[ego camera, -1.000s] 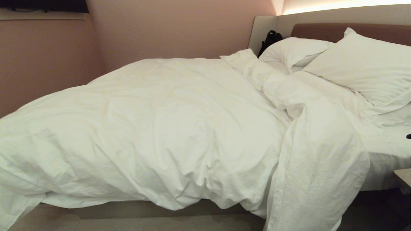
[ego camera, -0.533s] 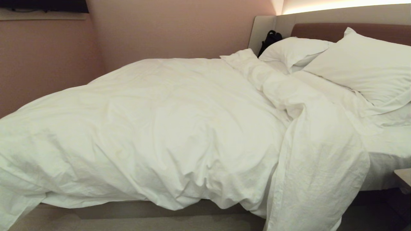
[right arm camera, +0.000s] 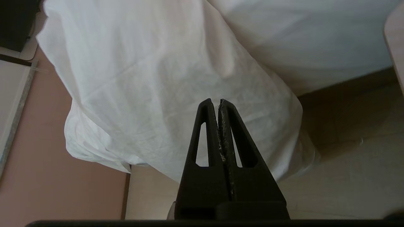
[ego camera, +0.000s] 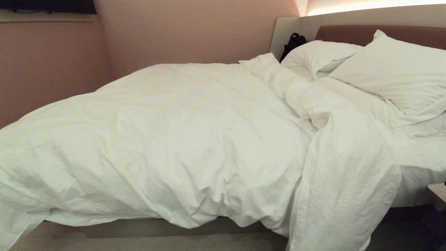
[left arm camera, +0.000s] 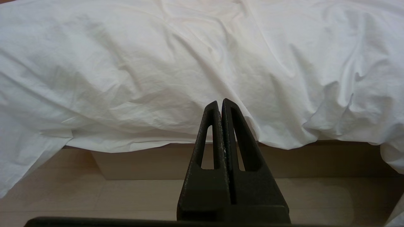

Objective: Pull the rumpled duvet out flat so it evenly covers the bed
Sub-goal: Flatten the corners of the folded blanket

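While neither arm shows from the head camera, the duvet (ego camera: 181,139) fills most of that view, heaped and creased across the bed (ego camera: 156,226), with one long flap (ego camera: 345,195) spilling over the near side toward the floor. Its left corner droops past the picture's edge and is cut off. Only a strip of the grey-beige base shows beneath the overhang. Two pillows (ego camera: 390,73) lean at the headboard (ego camera: 348,33), the nearer one clipped by the right border, and a small dark object (ego camera: 292,43) sits behind them, too dim to identify. Bare sheet (ego camera: 421,164) lies exposed on the right.

Over to the left wrist camera: the left gripper (left arm camera: 220,102) has its fingers pressed together on nothing, and it points at the duvet's hanging edge (left arm camera: 176,94) above the bed base and pale floor (left arm camera: 94,195). It sits short of the cloth, apart from it.

Now the right wrist camera: the right gripper (right arm camera: 217,101) is clenched too, tips meeting in front of the draped flap (right arm camera: 157,94). Whether a pinch of fabric is caught at those tips is hard to make out; none visibly sits between them. A pale furniture corner (right arm camera: 394,37) pokes in at one edge, mostly cut off.
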